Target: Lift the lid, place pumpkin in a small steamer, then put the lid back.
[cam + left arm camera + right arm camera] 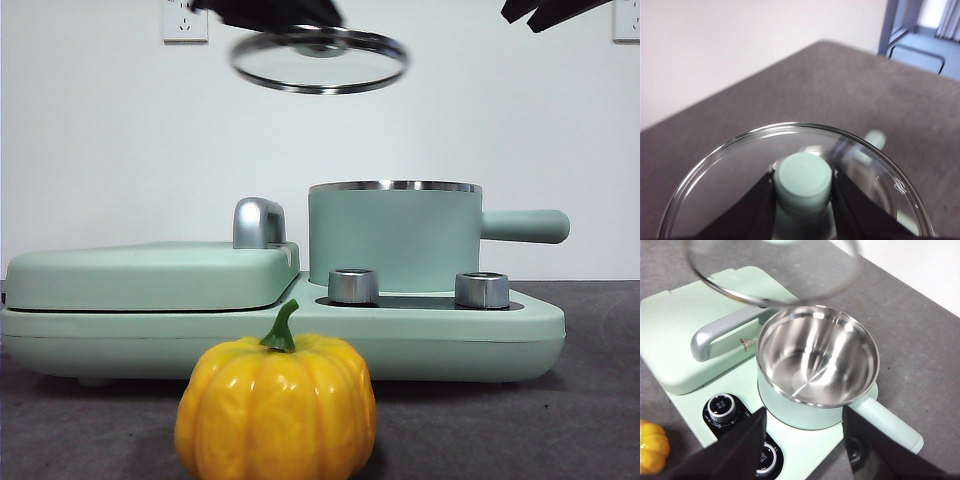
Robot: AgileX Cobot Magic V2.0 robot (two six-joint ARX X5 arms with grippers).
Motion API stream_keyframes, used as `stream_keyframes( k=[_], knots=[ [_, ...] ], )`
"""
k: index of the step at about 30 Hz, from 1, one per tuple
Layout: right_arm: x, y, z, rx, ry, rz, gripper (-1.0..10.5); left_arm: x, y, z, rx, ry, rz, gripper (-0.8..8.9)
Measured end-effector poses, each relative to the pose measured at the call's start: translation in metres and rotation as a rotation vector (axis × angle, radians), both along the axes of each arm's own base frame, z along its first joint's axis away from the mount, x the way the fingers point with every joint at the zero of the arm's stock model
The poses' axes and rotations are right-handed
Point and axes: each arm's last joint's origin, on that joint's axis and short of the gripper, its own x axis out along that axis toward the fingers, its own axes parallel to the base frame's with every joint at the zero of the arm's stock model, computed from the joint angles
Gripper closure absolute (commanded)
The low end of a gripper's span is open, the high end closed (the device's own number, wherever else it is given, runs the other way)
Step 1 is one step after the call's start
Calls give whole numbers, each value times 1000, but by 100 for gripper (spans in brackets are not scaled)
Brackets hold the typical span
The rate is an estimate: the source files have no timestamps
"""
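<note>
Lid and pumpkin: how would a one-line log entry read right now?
left gripper: shut on lid, raised | small steamer: open | pumpkin: on table | right gripper: open above steamer

Setting appears to be a lab or test room, not a home kitchen: bare white wall [100,150] with plain power sockets [185,20], table [865,85] covered in grey felt-like cloth, a blue metal frame [895,25] standing on the floor beyond it

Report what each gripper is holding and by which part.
The left gripper holds the lid by its mint-green knob, jaws shut on either side, high above the small steamer. The right gripper holds nothing; jaws open.
</note>
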Motion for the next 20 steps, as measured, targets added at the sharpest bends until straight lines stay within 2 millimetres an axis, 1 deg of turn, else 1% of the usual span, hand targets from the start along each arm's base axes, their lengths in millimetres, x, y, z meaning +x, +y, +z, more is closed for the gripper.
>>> stream_keyframes(
  k=[5,8,12,16,20],
  knots=[
    [0,0,0,1,1,0,706,-18,32,10,73,78,110,803],
    [0,0,0,2,1,0,706,-24,45,15,98,96,169,803],
    [0,0,0,3,2,3,705,-30,63,18,82,109,224,803],
    [-1,1,0,20,14,38,705,-41,80,13,61,119,276,803],
    [-4,6,-1,25,24,83,705,-53,95,-1,61,142,317,803]
  ],
)
